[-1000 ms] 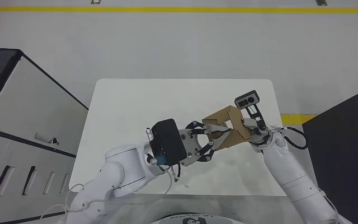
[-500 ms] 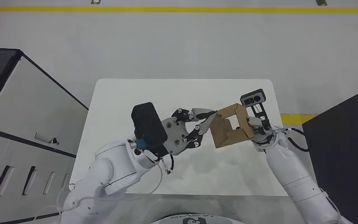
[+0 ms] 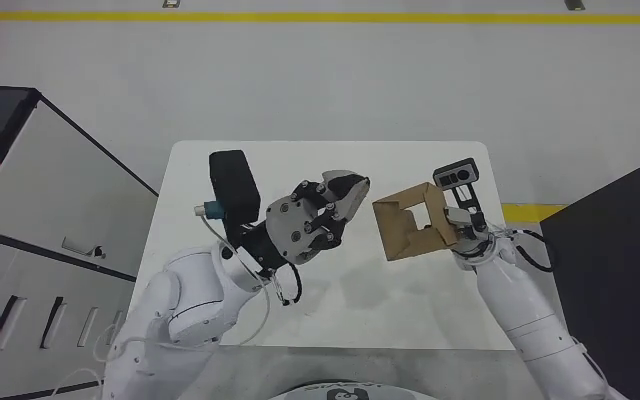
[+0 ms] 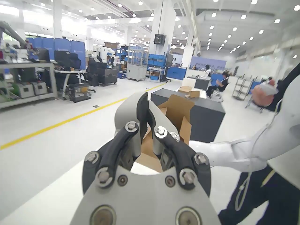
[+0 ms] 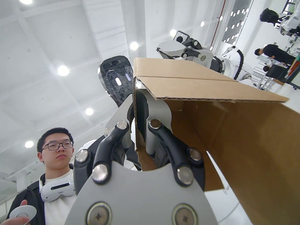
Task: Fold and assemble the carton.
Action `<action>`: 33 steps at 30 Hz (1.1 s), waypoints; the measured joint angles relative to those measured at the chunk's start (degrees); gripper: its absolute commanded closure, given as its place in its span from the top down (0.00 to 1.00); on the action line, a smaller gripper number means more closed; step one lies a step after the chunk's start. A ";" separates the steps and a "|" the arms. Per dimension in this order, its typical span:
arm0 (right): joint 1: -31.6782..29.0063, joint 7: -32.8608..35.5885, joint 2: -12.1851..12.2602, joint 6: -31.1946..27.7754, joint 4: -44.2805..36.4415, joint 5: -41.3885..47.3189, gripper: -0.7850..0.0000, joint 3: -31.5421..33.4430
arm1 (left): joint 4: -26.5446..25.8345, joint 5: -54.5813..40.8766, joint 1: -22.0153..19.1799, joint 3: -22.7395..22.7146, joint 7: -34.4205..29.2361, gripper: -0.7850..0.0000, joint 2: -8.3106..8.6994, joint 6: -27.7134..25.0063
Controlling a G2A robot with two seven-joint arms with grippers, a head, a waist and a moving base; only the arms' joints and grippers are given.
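Two hands, one carton. Right hand (image 5: 138, 120) clamps a wall of carton (image 3: 412, 225), held open over right part of desk (image 3: 230, 180). Left hand (image 3: 345, 188) closed, empty, near carton, not touching. Step judged: flap folding. Next: left hand presses flap inward, right steadies.

The carton (image 3: 410, 225) sits over the right part of the table (image 3: 230, 170), with the right gripper (image 5: 138, 108) clamped on the carton's right wall, near the table's right edge. The left gripper (image 3: 352, 186) is over the table's middle, left of the carton and apart from it. A cabinet (image 3: 60, 210) stands left of the table.
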 measured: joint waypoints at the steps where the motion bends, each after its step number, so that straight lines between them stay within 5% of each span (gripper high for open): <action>1: -0.02 -0.01 -0.06 0.00 0.02 0.00 0.00 -0.08 | 0.00 -2.94 -0.52 -0.51 -1.23 0.00 0.01 0.16; 11: 0.34 -0.03 -0.98 -0.02 -1.02 -0.29 0.00 0.43 | 0.00 -25.56 -1.95 -1.28 -16.29 0.00 0.37 8.28; 19: 0.10 -0.72 -1.05 0.11 -1.38 -0.57 0.00 0.50 | 0.00 -28.69 -1.67 -0.15 -15.03 0.00 0.16 8.15; 26: -0.62 0.00 -1.59 1.10 -1.43 0.66 0.00 0.61 | 0.00 -52.41 -5.54 1.89 -21.35 0.00 -0.34 17.91; 33: -0.59 -0.03 -1.96 0.20 -1.46 0.05 0.00 0.77 | 0.00 -51.16 -8.55 2.92 -20.84 0.00 -0.47 25.63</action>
